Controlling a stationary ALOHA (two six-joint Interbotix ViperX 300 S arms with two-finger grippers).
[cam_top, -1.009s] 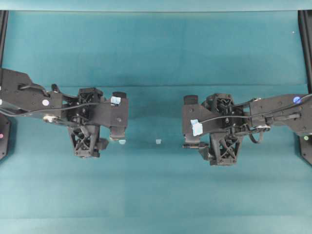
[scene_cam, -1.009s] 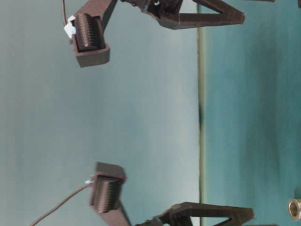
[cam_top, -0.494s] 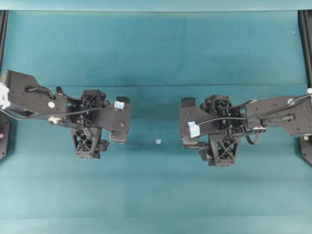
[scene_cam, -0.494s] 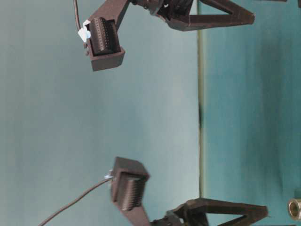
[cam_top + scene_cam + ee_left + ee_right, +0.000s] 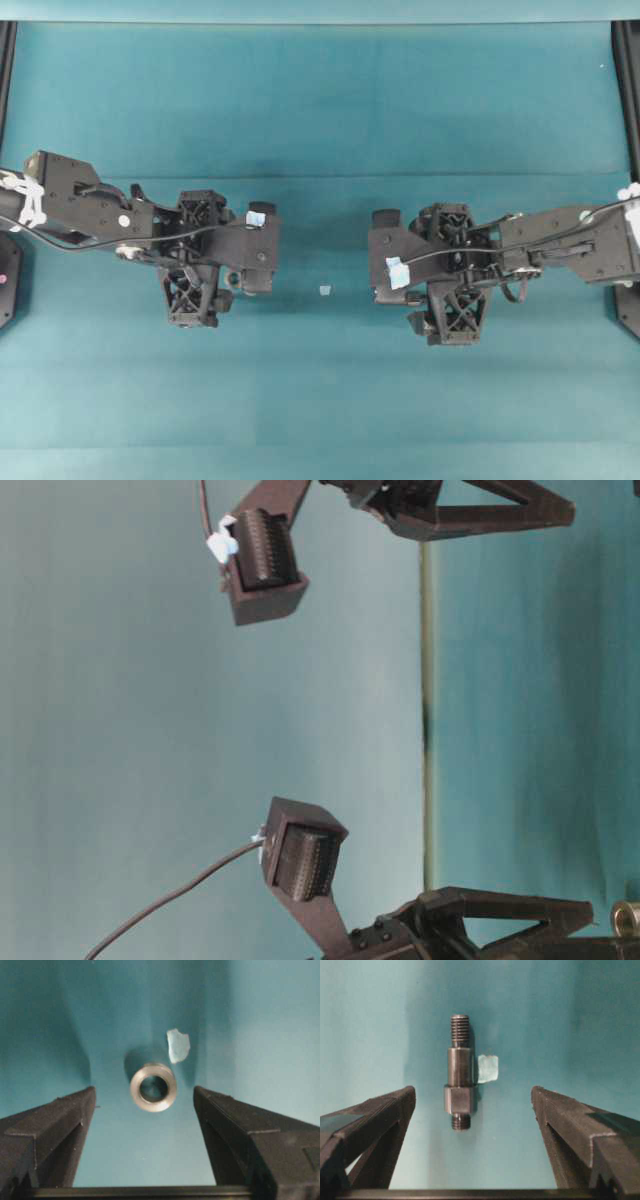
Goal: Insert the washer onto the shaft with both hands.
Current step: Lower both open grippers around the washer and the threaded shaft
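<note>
Both arms had crept downward since a second before, the left gripper point(image 5: 258, 250) a little further along and lower in the overhead view, the right gripper point(image 5: 383, 256) edging lower too.

Only the wrist cameras showed the parts in full. From the left wrist, the washer point(image 5: 153, 1086) lay flat on the teal surface point(image 5: 260, 1035), hole facing up, centred between the spread black fingers point(image 5: 50, 1130) and touching neither; a pale blue tape scrap point(image 5: 178, 1045) sat just beyond it, at its far right edge. From the right wrist, the shaft point(image 5: 459, 1079) lay on its side, threaded end pointing away, midway between that gripper's wide-apart fingers point(image 5: 375, 1120), with another tape scrap point(image 5: 488, 1068) touching its right flank. Both sets of jaws stood released, gripping nothing.

Overhead, the washer partly showed beside the left gripper and the shaft was mostly hidden under the right one; a third tape scrap point(image 5: 324, 290) lay alone between the grippers.

At table level, the washer point(image 5: 626, 918) peeked in at the bottom right edge, beside one gripper's dark fingers, and two ribbed wrist cameras point(image 5: 263, 548) hung in the air.

Beyond the washer, the surface ran on as plain teal cloth to a fold line and black frame rails point(image 5: 626, 90) at the sides.
</note>
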